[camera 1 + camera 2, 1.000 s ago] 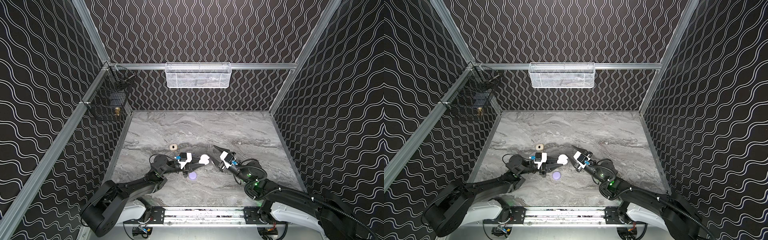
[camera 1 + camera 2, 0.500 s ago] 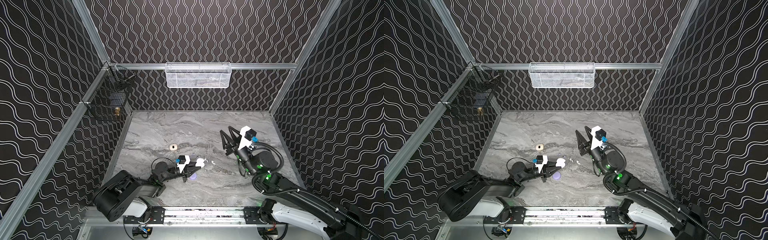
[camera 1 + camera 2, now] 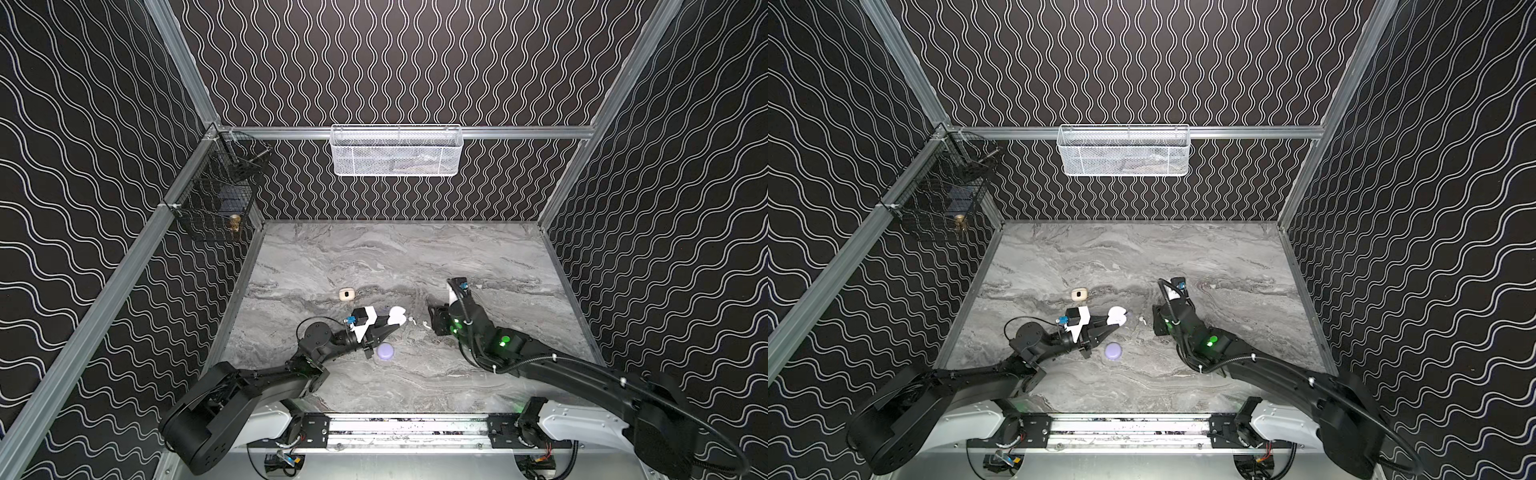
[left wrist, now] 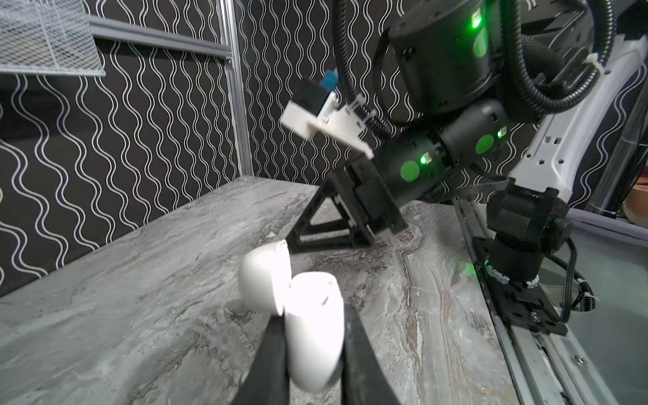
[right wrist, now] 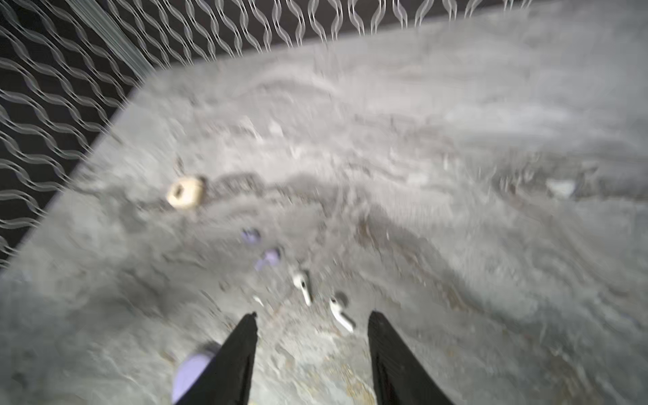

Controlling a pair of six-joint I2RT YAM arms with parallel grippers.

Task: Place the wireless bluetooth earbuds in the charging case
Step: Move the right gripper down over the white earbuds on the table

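My left gripper (image 4: 313, 315) is closed firmly on the body of the white charging case (image 4: 314, 336), with one finger on each side. Its lid (image 4: 264, 277) is open and leans to one side. In both top views this case (image 3: 397, 316) (image 3: 1117, 316) is near the middle of the marble table (image 3: 415, 257). My right gripper (image 5: 312, 315) is open and holds nothing; it hangs low over the table, facing my left one. The two white earbuds (image 5: 303, 284) lie on the table just in front of its fingertips, between my two grippers and apart from the case. A little farther lie two lavender earbuds (image 5: 268, 257), which look blurred. A lavender case (image 3: 385, 351) sits just beside my left gripper, and a cream case (image 3: 346, 294) is farther back.
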